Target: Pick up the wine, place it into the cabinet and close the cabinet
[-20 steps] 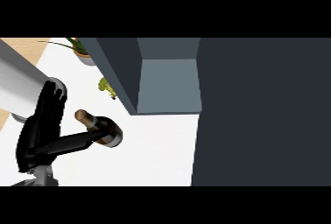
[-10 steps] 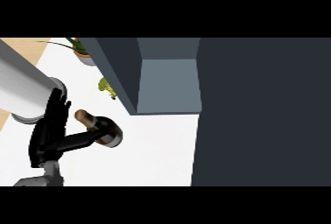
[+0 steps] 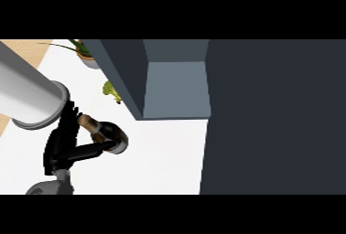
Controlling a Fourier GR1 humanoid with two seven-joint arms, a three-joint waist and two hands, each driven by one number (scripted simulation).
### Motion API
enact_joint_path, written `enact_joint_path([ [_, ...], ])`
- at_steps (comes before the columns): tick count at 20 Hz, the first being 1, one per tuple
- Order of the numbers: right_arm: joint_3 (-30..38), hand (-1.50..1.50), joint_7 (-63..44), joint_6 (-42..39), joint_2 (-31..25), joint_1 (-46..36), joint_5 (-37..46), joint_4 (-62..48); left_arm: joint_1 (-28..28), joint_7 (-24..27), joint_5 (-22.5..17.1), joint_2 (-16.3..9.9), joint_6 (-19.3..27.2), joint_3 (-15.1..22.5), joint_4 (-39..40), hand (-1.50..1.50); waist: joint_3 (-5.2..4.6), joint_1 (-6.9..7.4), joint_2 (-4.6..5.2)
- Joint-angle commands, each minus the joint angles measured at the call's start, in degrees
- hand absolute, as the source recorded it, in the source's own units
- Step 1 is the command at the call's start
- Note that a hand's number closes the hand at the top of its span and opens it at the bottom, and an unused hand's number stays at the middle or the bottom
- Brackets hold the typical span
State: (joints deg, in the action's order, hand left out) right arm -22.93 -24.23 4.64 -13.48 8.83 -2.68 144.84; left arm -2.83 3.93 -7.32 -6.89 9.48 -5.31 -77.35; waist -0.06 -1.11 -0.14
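Left hand (image 3: 62, 146) at the view's lower left presses its thumb against the wine (image 3: 108, 133), which lies over the white worktop (image 3: 162, 160), near the open cabinet (image 3: 174, 87).

A black hand (image 3: 64, 146) shows at the left of the head view, low over the bench's left part, and which of the robot's two hands it is cannot be told. Its fingers (image 3: 66, 125) run nearly straight, side by side, pointing up the view; its thumb (image 3: 94, 150) juts out to the right and presses against a bottle. A thick grey cylinder (image 3: 27, 93) crosses the upper left corner on a slant, its round end just above the fingers.
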Motion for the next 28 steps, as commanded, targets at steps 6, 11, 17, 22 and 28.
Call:
enact_joint_path([
  [6,0.9,-1.5,-4.8,0.3,-1.2,3.3,-2.4,13.2,-1.4,10.3,0.7,3.8,-1.8,0.4,12.6,-1.5,0.01,0.22,0.04],
  [11,1.2,-1.5,-8.4,1.1,-1.8,1.3,-2.9,15.8,-3.2,10.1,-1.2,0.9,-4.5,-2.2,15.1,-1.5,-0.03,0.26,0.02],
  [17,1.7,-1.5,-7.6,0.8,-1.9,0.8,-3.4,14.2,-3.2,18.2,-4.6,4.9,-5.7,-4.4,22.6,-1.5,-0.05,0.16,0.08],
  [22,0.8,-1.5,-9.9,1.8,-1.8,-1.5,-2.1,14.6,-6.0,21.3,-7.9,5.6,-8.0,-7.2,26.6,-1.5,-0.07,0.08,0.05],
  [28,-0.2,-1.5,-5.1,1.2,-1.3,2.0,-1.5,12.7,-10.0,23.6,-10.9,6.6,-9.0,-9.4,30.9,-1.5,0.0,0.06,0.07],
])
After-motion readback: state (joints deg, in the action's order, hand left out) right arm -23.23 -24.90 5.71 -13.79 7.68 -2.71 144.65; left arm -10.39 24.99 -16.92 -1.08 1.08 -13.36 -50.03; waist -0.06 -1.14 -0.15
